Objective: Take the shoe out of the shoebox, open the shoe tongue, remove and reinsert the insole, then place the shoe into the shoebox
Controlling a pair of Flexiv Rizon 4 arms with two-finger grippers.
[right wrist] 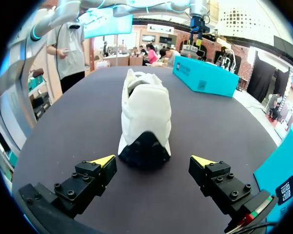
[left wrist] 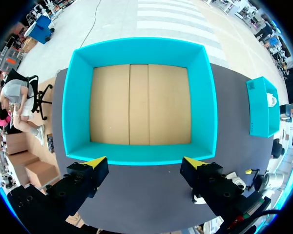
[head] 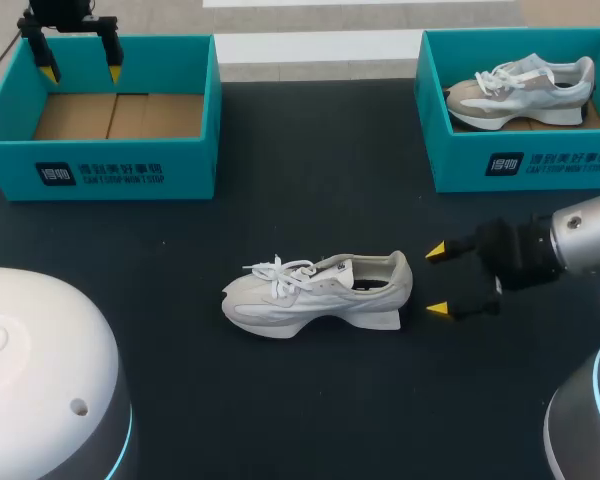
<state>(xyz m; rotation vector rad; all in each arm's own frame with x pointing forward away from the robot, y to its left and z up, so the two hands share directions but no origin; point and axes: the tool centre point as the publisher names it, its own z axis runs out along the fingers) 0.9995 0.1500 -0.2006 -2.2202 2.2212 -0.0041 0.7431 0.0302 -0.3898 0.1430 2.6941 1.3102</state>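
Right gripper [head: 437, 281] sits low over the black table [head: 280, 170], fingers spread wide and holding nothing, just off the heel of the white sneaker [head: 315, 293], at its 3 o'clock. This sneaker stands on its sole at table centre, toe toward 9 o'clock. Left gripper [head: 80, 72], fingers also wide and gripping nothing, hangs above the far edge of the left shoebox [head: 100, 170] at 10 o'clock, whose cardboard floor shows. At 2 o'clock, the right shoebox [head: 525, 160] holds a second sneaker [head: 525, 90].

shoe [head: 318, 295]: pale cloth and mesh, matt
shoebox [head: 180, 165]: smooth teal cardboard, brown inside
table [head: 310, 190]: dark, matt cover
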